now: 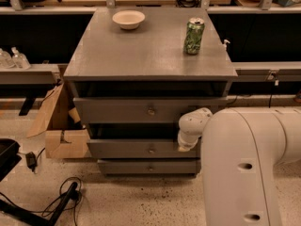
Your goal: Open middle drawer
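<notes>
The grey cabinet (150, 55) has three drawers in a stack. The middle drawer (122, 149) is the second one, a flat grey front with a small round knob (151, 150) at its centre and a dark gap above it. My white arm (244, 164) fills the lower right. Its rounded end (192, 126) sits just in front of the right end of the middle drawer's front. My gripper is hidden behind the arm, so it does not show.
A white bowl (128, 19) and a green can (194, 36) stand on the cabinet top. The top drawer (117, 110) and the lowest drawer (122, 166) flank the middle one. A cardboard box (61, 135) leans at the left. Black cables (56, 201) lie on the floor.
</notes>
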